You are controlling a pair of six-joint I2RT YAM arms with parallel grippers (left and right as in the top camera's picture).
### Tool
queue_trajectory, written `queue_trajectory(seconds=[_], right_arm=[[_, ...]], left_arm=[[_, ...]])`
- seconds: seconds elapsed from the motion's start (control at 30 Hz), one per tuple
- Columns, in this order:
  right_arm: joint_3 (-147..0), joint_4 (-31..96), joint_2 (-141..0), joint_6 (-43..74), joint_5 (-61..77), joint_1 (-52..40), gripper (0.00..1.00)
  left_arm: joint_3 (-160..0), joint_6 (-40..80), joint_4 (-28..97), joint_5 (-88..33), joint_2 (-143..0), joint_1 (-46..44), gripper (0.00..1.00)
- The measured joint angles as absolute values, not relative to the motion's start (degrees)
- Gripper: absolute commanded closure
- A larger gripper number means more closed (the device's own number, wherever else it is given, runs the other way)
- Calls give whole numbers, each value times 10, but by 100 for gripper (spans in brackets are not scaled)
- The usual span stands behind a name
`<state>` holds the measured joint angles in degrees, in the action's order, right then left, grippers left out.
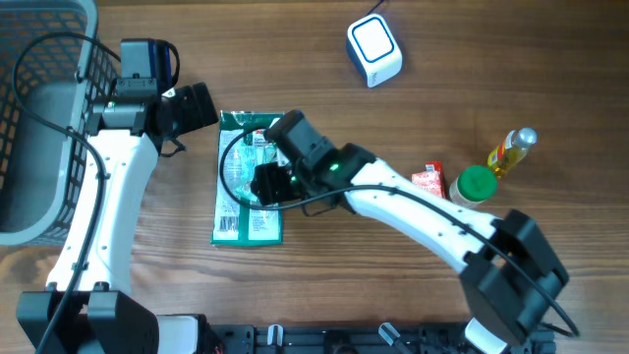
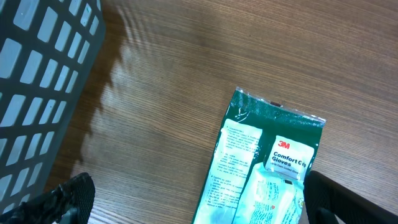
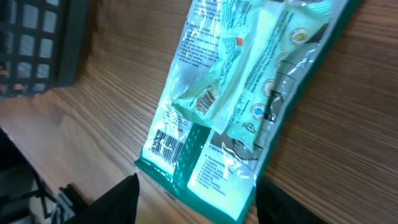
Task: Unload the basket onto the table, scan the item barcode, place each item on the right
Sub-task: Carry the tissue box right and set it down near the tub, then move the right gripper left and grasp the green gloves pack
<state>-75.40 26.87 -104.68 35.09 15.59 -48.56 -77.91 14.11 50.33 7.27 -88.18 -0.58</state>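
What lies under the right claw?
The glove packet, flat on the table. The right claw is above it and, seen from overhead, hides its middle, so the print there cannot be seen in that view.

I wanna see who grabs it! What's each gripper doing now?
Left gripper: open, empty.
Right gripper: closing above the glove packet, empty.
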Motion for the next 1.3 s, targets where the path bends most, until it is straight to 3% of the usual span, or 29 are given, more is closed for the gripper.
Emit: queue_trajectory(seconds=[0.13, 0.23, 0.47, 1.13, 1.17, 1.3], right_arm=[[-754, 233, -1075, 357, 131, -502, 58], [-754, 210, -1100, 361, 97, -509, 61], [-754, 179, -1135, 379, 25, -509, 62], [-754, 121, -1176, 444, 1, -509, 62], [-754, 121, -1176, 444, 1, -509, 65], [-754, 117, -1176, 449, 1, -509, 96]], left_arm=[[-779, 141, 503, 73, -882, -6, 0], [-779, 141, 503, 73, -882, -6, 0], [-779, 141, 503, 73, -882, -6, 0], [-779, 141, 503, 73, -882, -6, 0], [-779, 141, 503, 73, -882, -6, 0], [-779, 141, 503, 73, -882, -6, 0]])
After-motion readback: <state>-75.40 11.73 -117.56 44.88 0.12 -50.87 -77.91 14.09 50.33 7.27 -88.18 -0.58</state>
